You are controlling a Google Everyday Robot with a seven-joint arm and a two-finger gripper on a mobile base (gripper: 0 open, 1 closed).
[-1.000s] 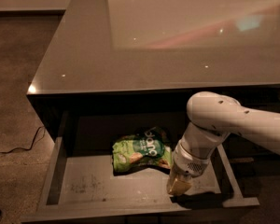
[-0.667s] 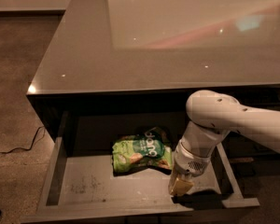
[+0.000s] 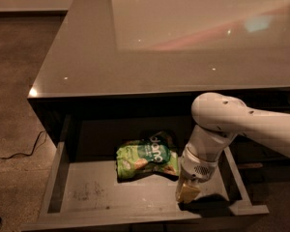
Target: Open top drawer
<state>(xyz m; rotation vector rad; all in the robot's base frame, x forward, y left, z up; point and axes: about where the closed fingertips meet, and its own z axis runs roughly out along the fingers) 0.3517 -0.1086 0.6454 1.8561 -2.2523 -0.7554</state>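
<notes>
The top drawer (image 3: 87, 195) stands pulled far out below the counter, showing grey scuffed walls and floor. Its front edge runs along the bottom of the view and the handle is hidden. A green snack bag (image 3: 146, 159) lies on the drawer floor near the back. My white arm reaches in from the right and bends down over the drawer. My gripper (image 3: 187, 193) points down at the drawer's front right part, close to the front wall, just right of the bag.
A glossy grey countertop (image 3: 150, 42) covers the cabinet above the drawer. Speckled floor (image 3: 14, 81) lies to the left, with a dark cable (image 3: 19, 153) on it. More dark cabinet fronts sit to the right behind my arm.
The drawer front and the arm have barely moved. The bag has not moved.
</notes>
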